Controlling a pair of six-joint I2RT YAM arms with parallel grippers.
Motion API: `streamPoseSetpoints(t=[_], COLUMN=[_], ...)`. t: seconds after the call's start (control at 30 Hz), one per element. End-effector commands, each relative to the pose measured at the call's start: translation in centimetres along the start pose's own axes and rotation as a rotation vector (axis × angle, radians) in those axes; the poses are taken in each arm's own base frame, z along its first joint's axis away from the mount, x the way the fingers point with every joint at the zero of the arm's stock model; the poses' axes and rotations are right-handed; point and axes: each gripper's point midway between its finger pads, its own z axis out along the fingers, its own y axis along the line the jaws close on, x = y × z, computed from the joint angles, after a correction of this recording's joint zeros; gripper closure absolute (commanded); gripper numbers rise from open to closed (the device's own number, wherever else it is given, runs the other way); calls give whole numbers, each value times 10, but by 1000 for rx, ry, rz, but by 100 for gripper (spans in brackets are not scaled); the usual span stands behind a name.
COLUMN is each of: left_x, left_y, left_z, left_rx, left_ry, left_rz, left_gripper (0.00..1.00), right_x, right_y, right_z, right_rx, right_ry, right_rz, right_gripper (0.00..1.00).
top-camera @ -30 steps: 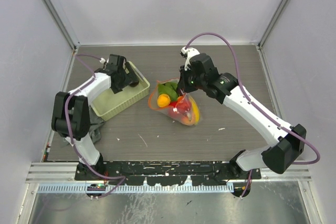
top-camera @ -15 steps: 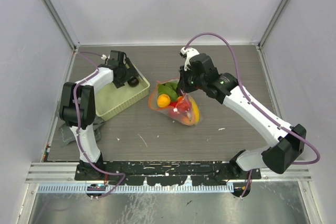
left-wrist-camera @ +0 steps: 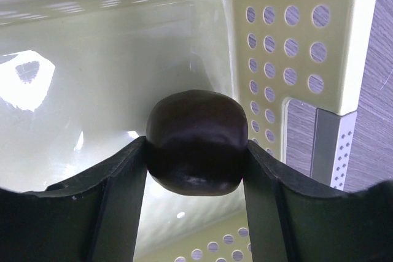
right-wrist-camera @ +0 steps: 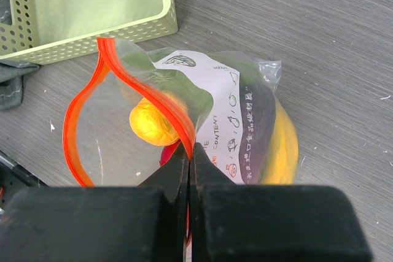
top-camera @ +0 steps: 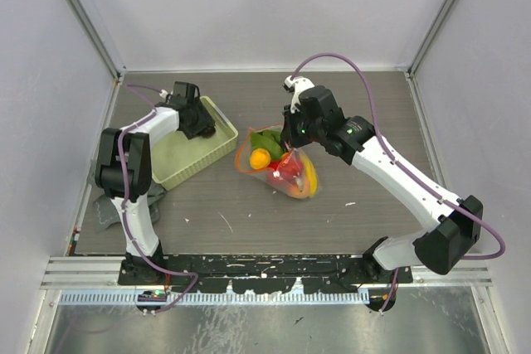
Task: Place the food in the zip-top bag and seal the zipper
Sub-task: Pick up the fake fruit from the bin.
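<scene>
The left end effector (left-wrist-camera: 195, 149) is clamped on a dark brown rounded toy food piece (left-wrist-camera: 195, 133) inside the pale yellow-green perforated plastic basket (left-wrist-camera: 359, 41); the right end effector (right-wrist-camera: 190, 151) is pinched together on the thin red-orange zipper strip (right-wrist-camera: 69, 115) of the clear crinkly zip-top bag (right-wrist-camera: 245, 90), whose mouth gapes; the bag lies on the grey wood-grain counter (right-wrist-camera: 319, 16) just beside the basket, a round orange piece (right-wrist-camera: 150, 124) and a yellow banana (right-wrist-camera: 285, 145) inside it.

Light: bright, even, from above.
Glare: white patches on the basket (left-wrist-camera: 359, 41) floor, away from its perforated wall.
Focus: holes at the basket's near edge soft.
Shadows: faint.
</scene>
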Motion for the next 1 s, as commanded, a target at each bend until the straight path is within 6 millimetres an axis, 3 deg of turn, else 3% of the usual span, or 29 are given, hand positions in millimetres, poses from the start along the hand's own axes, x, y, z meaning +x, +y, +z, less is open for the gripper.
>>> streamPoseSetpoints(t=[0.0,0.17,0.43,0.9,0.97], left_x=[-21,-16,-4,33,39], left_y=[-6,0,0,-46,-55], left_z=[-30,-50,-101,-211,-236], left_rx=[28,25,89,340,395], left_ry=[-73,-70,-60,-89,-110], left_rz=[16,30,21,130,164], left_gripper=[50,50,50,50,50], right_x=[-18,-15,-16,-11,-11], right_y=[4,3,2,5,6], right_z=[-5,-1,-5,-13,-13], right_rx=[-14,-9,-2,-18,-23], right_ry=[-73,-66,-78,-86,-85], right_rz=[23,39,66,112,114], right_gripper=[100,100,100,100,100])
